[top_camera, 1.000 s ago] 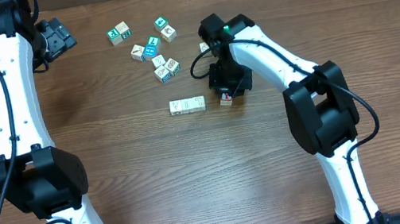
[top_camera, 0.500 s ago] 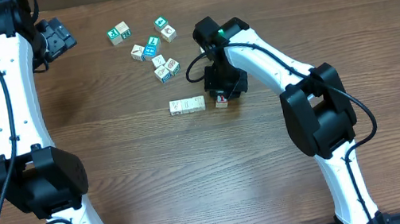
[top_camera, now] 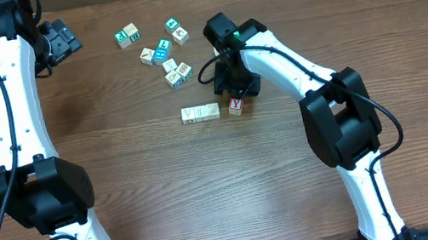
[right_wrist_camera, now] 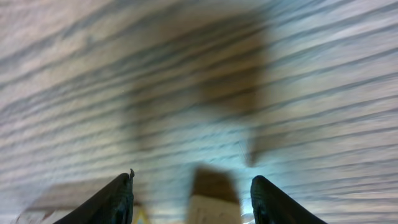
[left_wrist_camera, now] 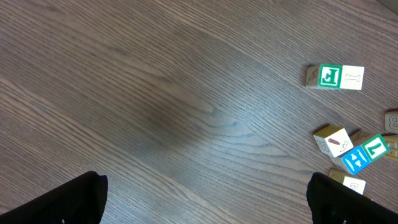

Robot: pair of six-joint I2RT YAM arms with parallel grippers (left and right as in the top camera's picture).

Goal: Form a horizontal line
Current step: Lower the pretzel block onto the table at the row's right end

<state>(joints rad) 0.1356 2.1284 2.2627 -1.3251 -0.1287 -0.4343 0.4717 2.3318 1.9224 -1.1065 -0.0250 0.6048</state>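
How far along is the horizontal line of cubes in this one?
Done: pale cubes lie touching in a short horizontal row. In hand: the red-lettered cube sits on the table off the row's right end, seemingly a slight gap away, between the right gripper's open jaws, ungripped. Left: closing that gap. The left gripper hangs open, far off.

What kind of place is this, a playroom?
Probably a robot lab or test bench, not a playroom. A left arm and a right arm work at a bare wooden table, with loose alphabet cubes as practice objects.
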